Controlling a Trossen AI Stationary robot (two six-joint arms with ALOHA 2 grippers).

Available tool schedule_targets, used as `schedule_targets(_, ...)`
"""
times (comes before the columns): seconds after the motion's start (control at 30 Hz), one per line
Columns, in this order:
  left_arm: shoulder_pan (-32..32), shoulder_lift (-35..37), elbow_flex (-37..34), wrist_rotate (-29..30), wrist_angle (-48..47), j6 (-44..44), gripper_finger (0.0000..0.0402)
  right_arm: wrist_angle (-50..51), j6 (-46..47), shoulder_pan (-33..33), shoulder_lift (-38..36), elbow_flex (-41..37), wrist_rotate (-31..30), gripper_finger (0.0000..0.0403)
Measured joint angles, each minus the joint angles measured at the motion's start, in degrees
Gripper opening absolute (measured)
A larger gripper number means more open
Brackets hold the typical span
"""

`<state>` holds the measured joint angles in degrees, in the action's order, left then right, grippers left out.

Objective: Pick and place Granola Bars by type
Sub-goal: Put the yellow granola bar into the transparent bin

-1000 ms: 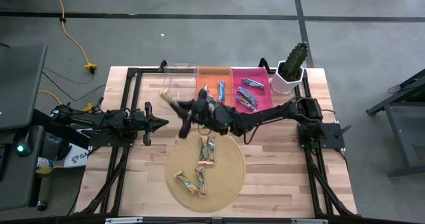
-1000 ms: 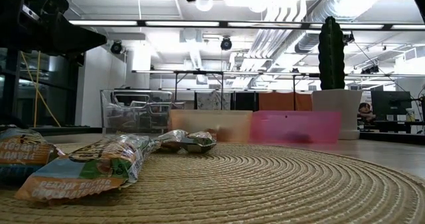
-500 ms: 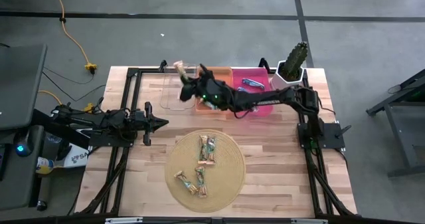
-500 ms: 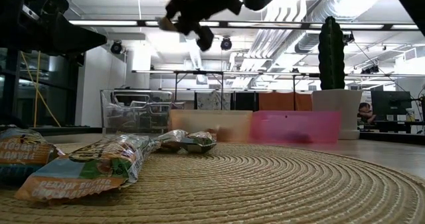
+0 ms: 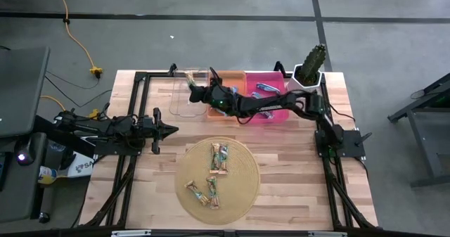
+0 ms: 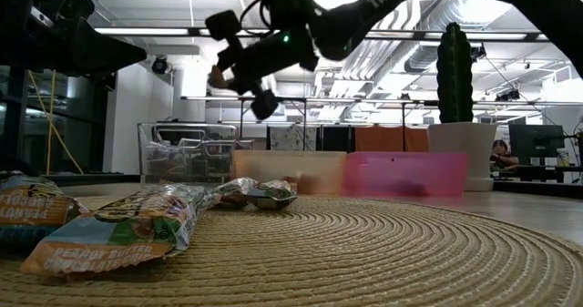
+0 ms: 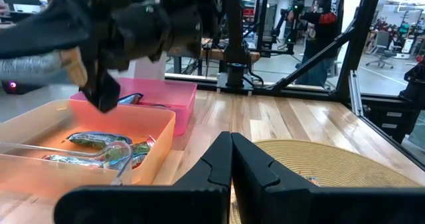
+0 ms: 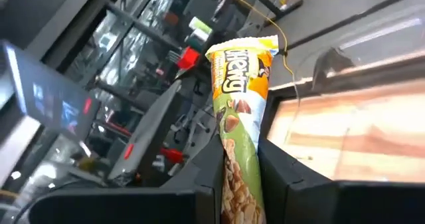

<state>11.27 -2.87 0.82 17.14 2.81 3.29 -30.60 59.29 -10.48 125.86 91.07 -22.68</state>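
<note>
Wooden surface (image 5: 295, 167) is carrying three bins. Right gripper (image 5: 193, 89) is clamping a tan granola bar (image 8: 240, 117) above the clear bin (image 5: 186, 96); release is likely coming next. Left gripper (image 5: 169, 130) is waiting, pressed together.

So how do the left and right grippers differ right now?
The right gripper is shut on a tan granola bar, raised over the clear bin; the left gripper is shut on nothing, waiting beside the woven mat. Both are dark and two-fingered.
</note>
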Motion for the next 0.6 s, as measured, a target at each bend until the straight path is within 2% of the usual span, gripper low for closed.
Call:
schedule_targets(0.33, 0.00, 0.00, -0.02, 0.00, 0.00, 0.00, 0.0001, 3.02, 2.31, -0.19, 2.21, 0.00, -3.77, 0.0051)
schedule_targets(0.6, 0.00, 0.00, 0.00, 0.00, 0.00, 0.00, 0.0001, 11.24, 2.25, -1.72, 2.25, -0.02, -1.61, 0.0051)
